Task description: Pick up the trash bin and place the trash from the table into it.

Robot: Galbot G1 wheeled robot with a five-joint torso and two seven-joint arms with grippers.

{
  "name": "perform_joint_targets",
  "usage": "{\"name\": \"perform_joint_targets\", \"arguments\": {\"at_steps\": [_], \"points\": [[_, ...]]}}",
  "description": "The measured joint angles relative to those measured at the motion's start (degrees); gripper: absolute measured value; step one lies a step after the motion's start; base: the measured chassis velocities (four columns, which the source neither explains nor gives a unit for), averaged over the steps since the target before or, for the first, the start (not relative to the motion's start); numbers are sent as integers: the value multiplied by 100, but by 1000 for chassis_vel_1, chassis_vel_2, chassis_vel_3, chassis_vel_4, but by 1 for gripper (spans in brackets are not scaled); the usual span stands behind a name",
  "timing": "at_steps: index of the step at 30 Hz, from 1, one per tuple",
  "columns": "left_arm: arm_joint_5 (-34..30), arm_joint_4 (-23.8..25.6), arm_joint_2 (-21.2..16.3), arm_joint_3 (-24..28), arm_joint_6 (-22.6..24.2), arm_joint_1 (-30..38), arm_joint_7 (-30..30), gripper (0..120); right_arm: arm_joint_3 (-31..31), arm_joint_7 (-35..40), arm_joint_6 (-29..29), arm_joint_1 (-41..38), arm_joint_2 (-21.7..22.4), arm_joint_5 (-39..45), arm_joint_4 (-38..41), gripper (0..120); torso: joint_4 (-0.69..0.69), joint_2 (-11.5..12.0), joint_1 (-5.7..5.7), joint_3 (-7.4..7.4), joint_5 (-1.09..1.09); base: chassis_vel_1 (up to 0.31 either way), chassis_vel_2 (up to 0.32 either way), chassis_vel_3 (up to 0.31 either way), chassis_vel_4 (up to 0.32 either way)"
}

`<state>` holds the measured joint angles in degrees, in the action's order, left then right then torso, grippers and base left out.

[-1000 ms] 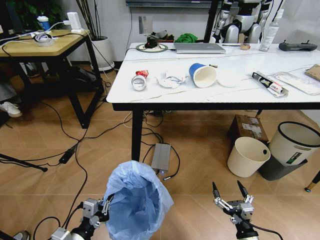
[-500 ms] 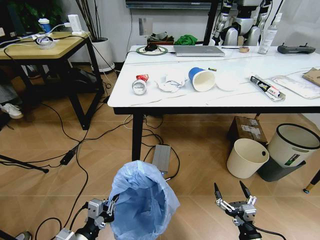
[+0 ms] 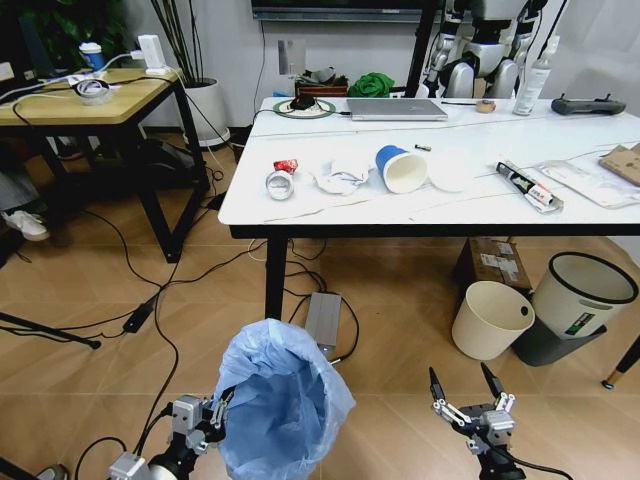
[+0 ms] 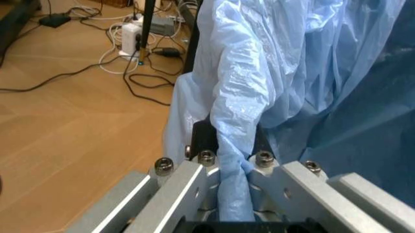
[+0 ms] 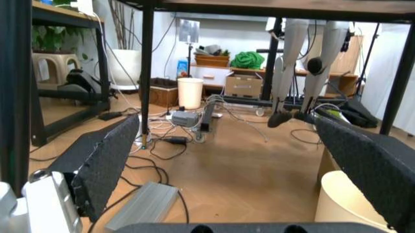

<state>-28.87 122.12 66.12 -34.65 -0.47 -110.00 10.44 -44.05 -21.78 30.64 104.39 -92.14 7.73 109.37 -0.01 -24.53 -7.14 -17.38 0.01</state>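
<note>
Your left claw (image 3: 213, 417) pinches the crinkled light-blue bag rim of the small round trash bin (image 3: 281, 400), low above the floor. Your right claw (image 3: 464, 387) hangs spread wide and empty. Ahead, the blue paper cup (image 3: 401, 168) and crushed red can (image 3: 283, 177) lie on the white marble-look table (image 3: 350, 205).

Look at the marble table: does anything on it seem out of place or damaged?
Yes. Litter lies along the table's front half: a blue paper cup tipped on its side, a crushed red can and crumpled white wrappers, while the silver laptop sits neatly at the back.
</note>
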Motion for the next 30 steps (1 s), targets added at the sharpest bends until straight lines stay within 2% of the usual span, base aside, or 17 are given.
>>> {"name": "perform_joint_targets", "arguments": {"at_steps": [10, 22, 30], "points": [[-4, -64, 80, 77, -8, 95, -36, 0, -64, 10, 28, 98, 0, 11, 186, 100, 0, -257, -90, -165, -1, 0, 0, 0, 0], [-71, -93, 44, 99, 70, 67, -119, 0, -35, 13, 39, 77, 0, 8, 22, 100, 0, -523, -195, -326, 0, 0, 0, 0, 0], [-142, -99, 115, 96, 98, 66, -128, 0, 44, 30, -179, -53, 0, -23, 46, 100, 0, -720, -269, -450, 0, 0, 0, 0, 0]]}}
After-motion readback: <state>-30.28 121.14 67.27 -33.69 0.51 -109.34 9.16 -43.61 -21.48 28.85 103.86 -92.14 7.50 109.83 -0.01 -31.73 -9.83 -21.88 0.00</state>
